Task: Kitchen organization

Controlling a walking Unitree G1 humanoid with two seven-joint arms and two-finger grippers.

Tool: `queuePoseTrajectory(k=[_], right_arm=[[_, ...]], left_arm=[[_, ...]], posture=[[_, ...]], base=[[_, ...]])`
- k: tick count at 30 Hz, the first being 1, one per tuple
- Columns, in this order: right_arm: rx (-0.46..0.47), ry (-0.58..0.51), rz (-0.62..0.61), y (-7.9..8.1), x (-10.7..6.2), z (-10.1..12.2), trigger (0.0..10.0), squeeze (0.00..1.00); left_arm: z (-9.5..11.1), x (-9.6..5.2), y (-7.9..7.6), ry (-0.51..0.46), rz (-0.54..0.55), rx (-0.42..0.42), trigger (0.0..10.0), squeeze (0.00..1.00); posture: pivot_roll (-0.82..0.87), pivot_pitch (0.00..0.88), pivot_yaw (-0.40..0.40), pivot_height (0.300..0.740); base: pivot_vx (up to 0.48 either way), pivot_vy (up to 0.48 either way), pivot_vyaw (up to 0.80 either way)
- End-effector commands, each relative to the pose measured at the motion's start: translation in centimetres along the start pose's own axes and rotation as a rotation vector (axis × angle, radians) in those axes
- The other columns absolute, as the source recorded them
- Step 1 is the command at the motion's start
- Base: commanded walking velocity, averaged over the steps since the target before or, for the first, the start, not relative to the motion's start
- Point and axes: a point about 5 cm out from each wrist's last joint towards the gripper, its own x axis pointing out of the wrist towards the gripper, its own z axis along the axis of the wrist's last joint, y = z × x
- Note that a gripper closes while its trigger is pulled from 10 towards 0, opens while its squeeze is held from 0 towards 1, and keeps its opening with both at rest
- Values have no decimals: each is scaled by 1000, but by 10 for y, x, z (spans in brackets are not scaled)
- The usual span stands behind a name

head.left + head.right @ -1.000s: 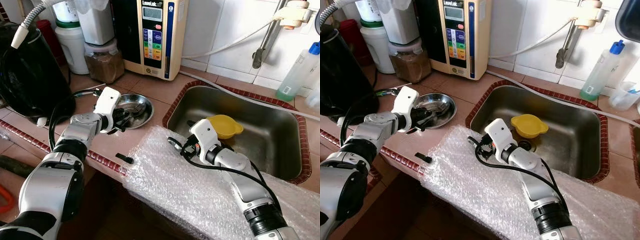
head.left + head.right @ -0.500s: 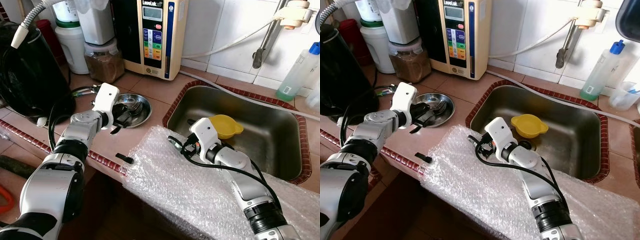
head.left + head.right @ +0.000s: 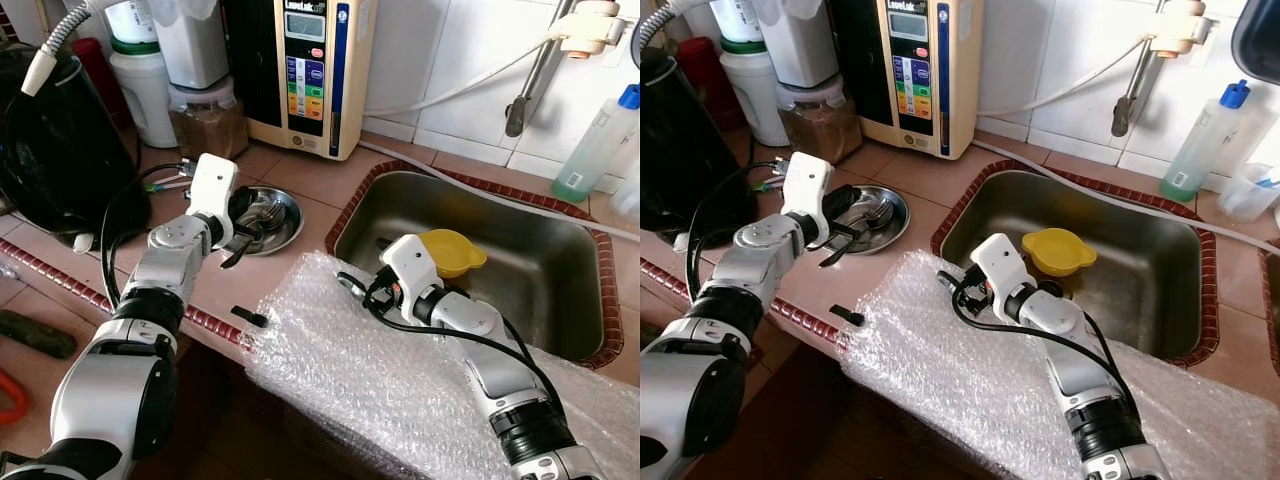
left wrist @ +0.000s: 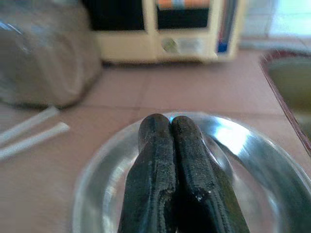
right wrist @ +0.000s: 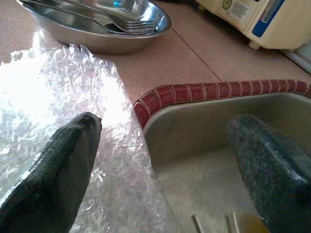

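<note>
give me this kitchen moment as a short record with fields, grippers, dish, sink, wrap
setting: tiled kitchen counter with a steel sink
left gripper: fingers shut, over the near rim of the steel dish
steel dish: on the counter left of the sink, a fork lying in it
right gripper: open, at the sink's near left corner, over the edge of the bubble wrap
bubble wrap: spread across the counter's front edge
sink contents: a yellow bowl
behind dish: a cream appliance against the wall
</note>
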Motion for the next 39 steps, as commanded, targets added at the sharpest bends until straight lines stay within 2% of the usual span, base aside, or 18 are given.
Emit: queuePoseTrajectory(k=[1,2,3,5,8,9,16,24,36,39], right_arm=[[-18,-4,-7,-4,0,3,10000,0],[-18,-5,-8,-4,0,3,10000,0],[-18,-5,-8,-4,0,3,10000,0],[-18,-3,-7,-4,0,2,10000,0],[-19,-1,-5,-3,0,2,10000,0],[-20,0,-5,-3,0,1,10000,0],[-20,2,-6,-3,0,1,10000,0],[-17,-1,-2,1,2,1,10000,0],[-16,-2,-9,2,3,0,10000,0],[-15,-3,-7,4,4,0,10000,0]], left_arm=[[13,-1,5,-87,61,11,0,0],[14,-3,7,-120,90,2,0,0],[12,-4,7,-110,88,7,0,0],[-1,-5,5,-23,70,34,0,0],[-8,-6,4,18,36,-4,510,0],[-5,-6,4,13,23,1,10000,1000],[3,-4,6,11,11,10,10000,1000],[6,-3,8,84,-67,25,10000,1000],[7,-1,12,144,-47,16,10000,1000],[2,0,7,161,-59,11,10000,1000]], posture=[[51,0,17,740],[51,0,17,740],[51,0,17,740],[52,0,14,740],[51,0,14,740],[53,0,14,740],[54,0,16,740],[65,0,19,740],[70,0,28,740],[71,0,30,740]], base=[[0,0,0],[0,0,0],[0,0,0],[0,0,0],[0,0,0],[0,0,0],[0,0,0],[0,0,0],[0,0,0],[0,0,0]])
